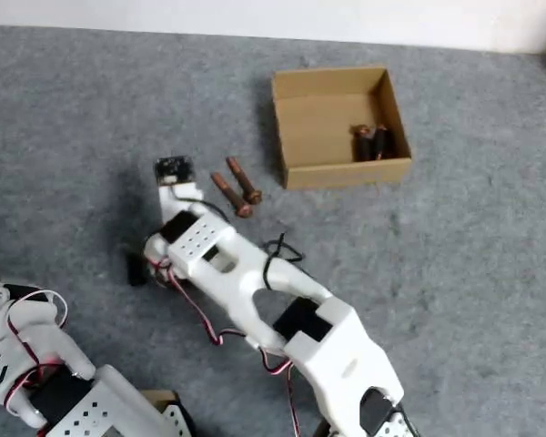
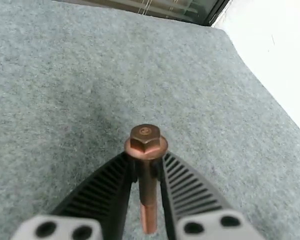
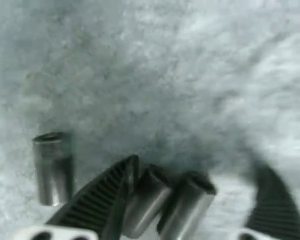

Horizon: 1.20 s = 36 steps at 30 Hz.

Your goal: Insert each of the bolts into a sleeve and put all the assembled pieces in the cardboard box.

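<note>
**Bolt (image 2: 146,142) clamped, sleeves (image 3: 146,200) waiting**

Left gripper (image 2: 146,167) is clenching the copper hex-head bolt by its smooth shank, head outward, probably readying it for insertion. Right gripper (image 3: 195,170) is hanging spread wide around two dull metal sleeves lying touching on fuzzy grey carpet (image 3: 200,75), with a third sleeve (image 3: 51,167) just beside. Two loose bolts (image 1: 237,188) are lying near the cardboard box (image 1: 346,173), which is holding assembled pieces (image 1: 370,143).

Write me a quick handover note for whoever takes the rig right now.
Left gripper: shut on a bolt, held above the carpet.
Right gripper: open, straddling two sleeves; a third sleeve stands beside.
Two loose bolts lie by the cardboard box.
Done: assembled pieces in the box.
Left: sleeve the held and loose bolts, box them.
</note>
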Motion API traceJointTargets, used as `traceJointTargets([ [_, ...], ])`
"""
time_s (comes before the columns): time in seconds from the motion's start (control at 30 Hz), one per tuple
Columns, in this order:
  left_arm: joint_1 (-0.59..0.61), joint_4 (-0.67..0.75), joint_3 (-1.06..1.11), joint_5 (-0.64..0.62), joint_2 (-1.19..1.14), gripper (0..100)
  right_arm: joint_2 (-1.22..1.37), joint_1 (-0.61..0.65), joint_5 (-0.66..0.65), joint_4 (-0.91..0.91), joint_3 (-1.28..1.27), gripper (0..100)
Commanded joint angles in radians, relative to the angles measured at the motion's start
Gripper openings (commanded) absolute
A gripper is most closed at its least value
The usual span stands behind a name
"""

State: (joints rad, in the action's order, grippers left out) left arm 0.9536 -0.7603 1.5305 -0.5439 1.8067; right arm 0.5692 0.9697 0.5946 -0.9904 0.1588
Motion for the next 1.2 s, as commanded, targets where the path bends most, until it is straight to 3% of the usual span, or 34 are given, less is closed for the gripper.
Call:
traceJointTargets([
  [0.0, 0.007, 0.005, -0.004, -0.005, 0.016, 1, 0.001, 0.019, 0.008, 0.005, 0.021, 4.2],
  [0.07, 0.007, 0.005, -0.004, -0.005, 0.016, 1, 0.002, 0.019, 0.008, 0.005, 0.021, 0.3],
  [0.43, 0.007, 0.005, -0.002, -0.005, 0.016, 1, -0.007, 0.021, 0.008, -0.035, 0.024, 0.5],
  [0.7, 0.007, 0.005, -0.002, -0.003, 0.016, 1, -0.061, 0.015, 0.005, -0.088, 0.027, 13.4],
  [1.03, 0.005, 0.005, -0.001, -0.005, 0.016, 1, -0.168, -0.018, 0.003, -0.090, 0.019, 13.9],
  [1.17, -0.051, 0.005, 0.015, -0.002, 0.016, 1, -0.170, -0.021, 0.006, -0.091, 0.019, 13.9],
])
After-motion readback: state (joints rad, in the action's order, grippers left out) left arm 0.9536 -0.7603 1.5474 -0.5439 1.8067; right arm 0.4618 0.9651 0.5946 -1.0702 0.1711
